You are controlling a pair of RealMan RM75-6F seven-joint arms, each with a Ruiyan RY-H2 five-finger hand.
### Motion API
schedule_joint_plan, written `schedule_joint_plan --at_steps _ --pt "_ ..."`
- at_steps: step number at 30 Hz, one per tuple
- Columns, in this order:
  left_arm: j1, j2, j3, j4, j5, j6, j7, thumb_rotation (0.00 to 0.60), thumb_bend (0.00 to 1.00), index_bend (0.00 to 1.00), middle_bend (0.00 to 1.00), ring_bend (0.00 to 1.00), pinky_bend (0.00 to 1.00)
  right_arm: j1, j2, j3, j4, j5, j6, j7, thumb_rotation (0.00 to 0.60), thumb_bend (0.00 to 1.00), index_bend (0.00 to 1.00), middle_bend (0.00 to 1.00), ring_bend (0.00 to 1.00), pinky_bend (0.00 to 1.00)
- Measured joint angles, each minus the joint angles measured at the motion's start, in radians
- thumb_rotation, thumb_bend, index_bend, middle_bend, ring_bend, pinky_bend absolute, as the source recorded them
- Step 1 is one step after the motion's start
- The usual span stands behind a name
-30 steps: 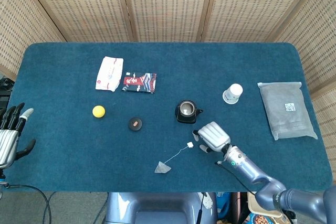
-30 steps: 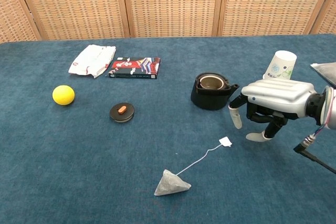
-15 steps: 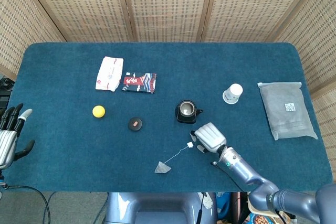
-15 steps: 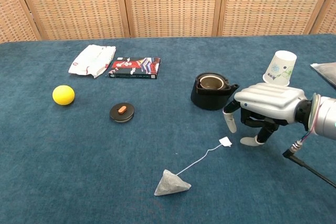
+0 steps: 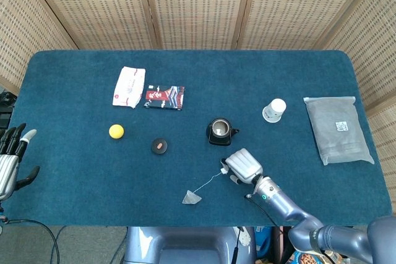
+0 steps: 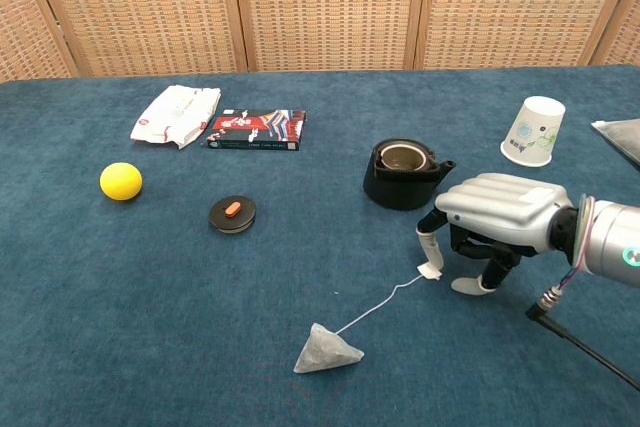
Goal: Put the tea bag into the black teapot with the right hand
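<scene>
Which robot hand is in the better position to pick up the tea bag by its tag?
The right robot hand. Its fingertips are at the paper tag of the tea bag, close to the black teapot. The left robot hand is at the far table edge.

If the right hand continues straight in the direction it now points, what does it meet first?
Probably the paper tag of the tea bag, just ahead of the right hand; the fingertips look almost on it already.

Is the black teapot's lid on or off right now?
Off. The black teapot stands open-topped, showing its inner rim; its round black lid lies apart on the blue table.
</scene>
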Motion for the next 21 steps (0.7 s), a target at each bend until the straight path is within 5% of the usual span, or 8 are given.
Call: schedule_joint_plan --at_steps 21 --pt "0.006 -0.014 0.003 0.042 -0.006 -0.002 -0.046 0.600 0.34 0.10 0.02 0.00 0.00 0.021 -0.032 0.024 0.003 0.084 -0.019 -0.088 0.600 0.46 0.55 1.00 0.94 0.95"
